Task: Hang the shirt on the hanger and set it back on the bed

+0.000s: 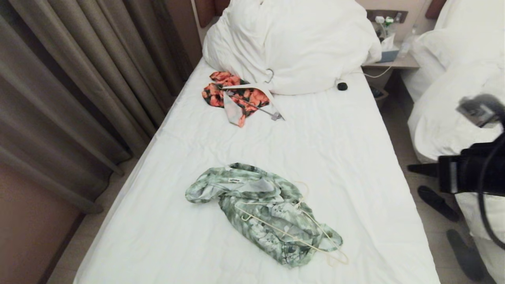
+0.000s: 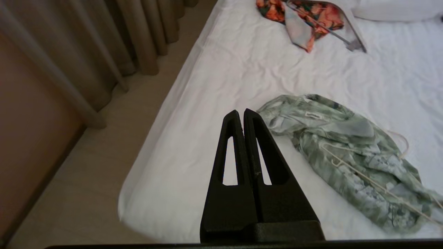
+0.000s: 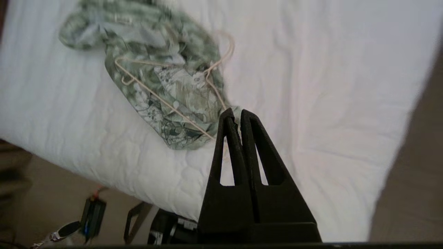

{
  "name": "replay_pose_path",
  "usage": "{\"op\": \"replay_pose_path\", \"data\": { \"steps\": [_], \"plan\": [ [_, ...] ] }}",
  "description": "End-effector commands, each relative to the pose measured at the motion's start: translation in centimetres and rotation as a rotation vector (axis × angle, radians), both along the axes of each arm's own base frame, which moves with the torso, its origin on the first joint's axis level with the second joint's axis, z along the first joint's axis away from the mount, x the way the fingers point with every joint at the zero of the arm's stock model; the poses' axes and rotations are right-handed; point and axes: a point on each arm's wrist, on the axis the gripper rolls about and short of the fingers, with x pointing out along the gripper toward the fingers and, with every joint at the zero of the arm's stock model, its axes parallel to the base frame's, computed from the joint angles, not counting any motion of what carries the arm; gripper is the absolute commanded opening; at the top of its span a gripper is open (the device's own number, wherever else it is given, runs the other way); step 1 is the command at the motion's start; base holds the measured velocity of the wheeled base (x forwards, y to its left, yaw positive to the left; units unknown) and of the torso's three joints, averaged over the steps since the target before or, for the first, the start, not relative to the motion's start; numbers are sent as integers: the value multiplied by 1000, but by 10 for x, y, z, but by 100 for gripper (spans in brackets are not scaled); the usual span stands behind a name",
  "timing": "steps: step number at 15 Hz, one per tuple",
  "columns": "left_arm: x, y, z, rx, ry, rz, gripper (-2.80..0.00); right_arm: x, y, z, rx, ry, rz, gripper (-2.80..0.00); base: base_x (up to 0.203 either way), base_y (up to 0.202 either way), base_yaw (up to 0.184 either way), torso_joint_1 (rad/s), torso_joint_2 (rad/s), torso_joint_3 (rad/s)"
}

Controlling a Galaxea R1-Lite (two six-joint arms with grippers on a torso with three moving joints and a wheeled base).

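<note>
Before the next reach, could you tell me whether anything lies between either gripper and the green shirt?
Nothing visible does. Bare sheet of the bed separates the shut left gripper from the shirt; the shut right gripper is by the right edge of the bed, away from the shirt. The hanger lies on the shirt.

I count two beds: the bed [image 1: 347, 130] in front of me and a second bed [image 1: 446, 59] on the right. On the near one I see two garments, one green shirt [image 1: 256, 205] and one orange garment [image 1: 232, 94]. There are two hangers: one thin hanger [image 1: 292, 232] on the shirt, one thick hanger [image 1: 256, 92] with the orange garment. I see one pillow [image 1: 292, 39], one small black object [image 1: 342, 86], and two grippers: left gripper [image 2: 243, 112], right gripper [image 3: 234, 112].
</note>
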Motion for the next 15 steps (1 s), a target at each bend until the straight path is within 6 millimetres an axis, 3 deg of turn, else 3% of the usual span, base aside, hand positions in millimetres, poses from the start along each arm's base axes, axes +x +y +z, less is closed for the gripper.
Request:
{"op": "replay_pose_path", "data": {
  "steps": [1, 4, 7, 11, 15],
  "plan": [
    [-11, -2, -11, 6, -34, -15, -280, -67, -18, 31, 40, -178, -16, -280, 0, 0, 0, 0, 0, 0],
    [-15, -3, -41, 26, -15, -67, -280, -150, -41, 34, 57, -282, -78, -280, 0, 0, 0, 0, 0, 0],
    [-16, -5, -62, 35, -7, -126, -280, -211, -57, 5, 49, -335, -192, -280, 0, 0, 0, 0, 0, 0],
    [-12, -6, -81, 36, 20, -174, -280, -255, -57, -41, 42, -418, -313, -280, 0, 0, 0, 0, 0, 0],
    [0, -6, -105, 54, 99, -200, -280, -259, -51, -93, -56, -452, -228, -280, 0, 0, 0, 0, 0, 0]
  ]
}}
